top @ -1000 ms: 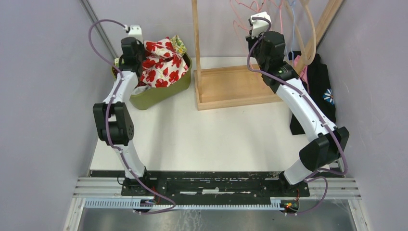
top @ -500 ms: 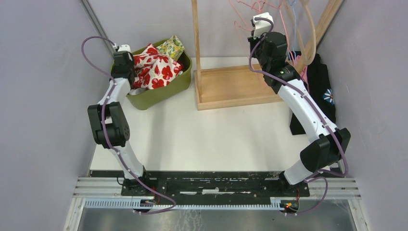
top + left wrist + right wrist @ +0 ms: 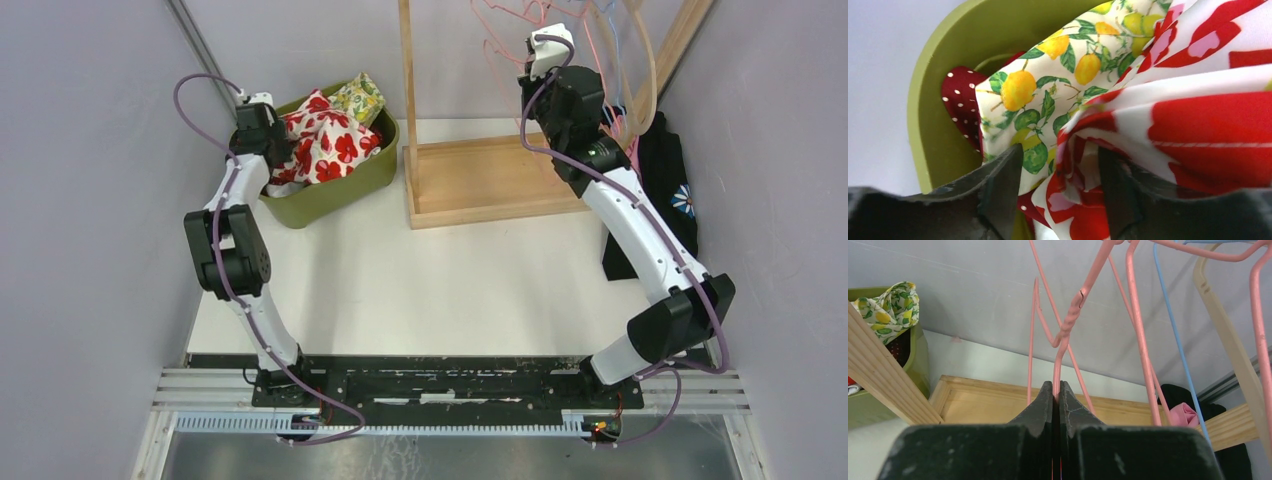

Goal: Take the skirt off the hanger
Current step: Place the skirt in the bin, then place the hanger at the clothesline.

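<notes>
The red-flowered skirt [image 3: 325, 140] is seen bunched in the olive-green bin [image 3: 340, 192] at the far left of the white worktop [image 3: 450, 280], off any hanger. In the left wrist view its white cloth with large red blooms [image 3: 1198, 115] is heaped against a lemon-print cloth [image 3: 1048, 85], and a dark red polka-dot cloth [image 3: 960, 100] is tucked beneath, against the bin wall [image 3: 943, 75].

The left hand [image 3: 1060, 185] is held low over the near-left rim of the bin. It is released: its dark fingers [image 3: 1003, 185] are spread apart, with folds of the skirt lying loose in the gap between them. Whether the pads touch the cloth cannot be told. The left arm is gently bent, with the elbow about midway between the base and the bin and the forearm stretched forward and up to the bin.

The right hand [image 3: 1057, 390] is clenched on a pink wire hanger [image 3: 1070, 320], the wire being pinched between the fingertips just below its twisted neck. The right arm is extended far forward and raised, the wrist lifted among the hangers at the far right of the wooden rack [image 3: 490, 180]. Beside the gripped hanger a further pink wire, a blue wire hanger [image 3: 1173, 340] and a wooden hanger [image 3: 1228, 340] are seen hanging. A black garment [image 3: 665, 170] with a flower motif is draped at the right edge, beyond the rack's base.
</notes>
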